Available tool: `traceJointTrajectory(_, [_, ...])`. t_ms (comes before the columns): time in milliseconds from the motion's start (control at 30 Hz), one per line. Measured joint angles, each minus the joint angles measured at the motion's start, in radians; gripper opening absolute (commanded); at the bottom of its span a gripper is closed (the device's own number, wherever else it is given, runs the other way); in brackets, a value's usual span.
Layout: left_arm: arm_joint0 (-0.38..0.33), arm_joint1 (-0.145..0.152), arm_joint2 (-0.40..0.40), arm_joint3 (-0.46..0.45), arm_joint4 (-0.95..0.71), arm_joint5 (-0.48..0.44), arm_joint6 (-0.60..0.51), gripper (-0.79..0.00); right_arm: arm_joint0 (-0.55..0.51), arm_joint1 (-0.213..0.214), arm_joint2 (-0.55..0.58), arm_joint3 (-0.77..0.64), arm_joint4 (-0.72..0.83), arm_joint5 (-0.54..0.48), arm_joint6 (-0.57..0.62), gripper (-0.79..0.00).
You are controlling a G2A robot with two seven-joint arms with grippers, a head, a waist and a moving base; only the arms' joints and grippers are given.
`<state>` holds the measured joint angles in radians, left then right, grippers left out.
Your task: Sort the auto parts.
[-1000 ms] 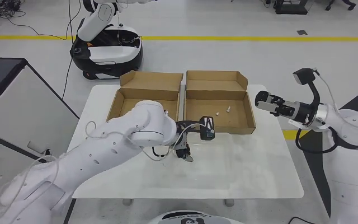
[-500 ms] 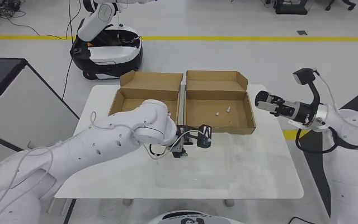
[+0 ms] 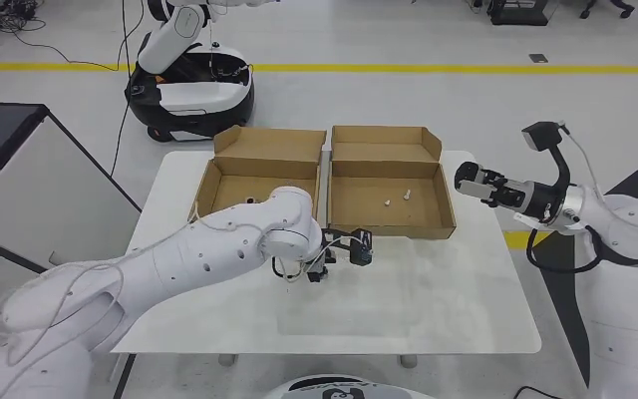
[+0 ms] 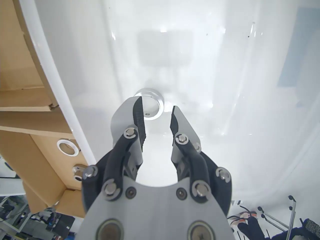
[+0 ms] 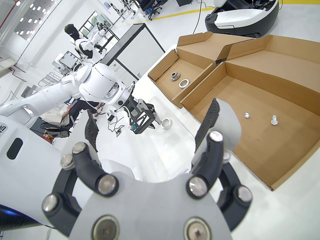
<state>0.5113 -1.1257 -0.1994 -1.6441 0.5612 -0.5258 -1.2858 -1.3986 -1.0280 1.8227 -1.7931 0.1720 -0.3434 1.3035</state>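
**Top view.** L arm lies across the table. The left gripper sits just at 6 o'clock of the right box near wall, close to the corner shared with the left box, tips nearly straight down. The right gripper is held at 3 o'clock of the right box, well apart from the work pt. L arm is nearer.

**Left wrist view.** Jaws part-open, nothing held. The metal ring lies on the table dead ahead, at the tips, closer to one pad. Round part, no long axis; bore prob. faces up.

**Right wrist view.** Right gripper jaws wide apart, empty. Ring sits just beside the left gripper tips; contact cannot be told.

**Change.** Vs 1.0 s ago, the left gripper has shifted toward 7 o'clock, off the box wall. R arm unchanged.
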Motion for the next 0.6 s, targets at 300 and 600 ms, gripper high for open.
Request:
traceJointTrajectory(300, [0.001,-0.045,0.023,0.055,0.039,0.019,-0.025,-0.563,0.000,0.000,0.000,0.000,0.000,0.000,0.000,0.000])
traceJointTrajectory(600, [0.005,-0.070,0.030,0.096,0.054,0.024,-0.032,-0.591,0.000,0.000,0.000,0.000,0.000,0.000,0.000,0.000])
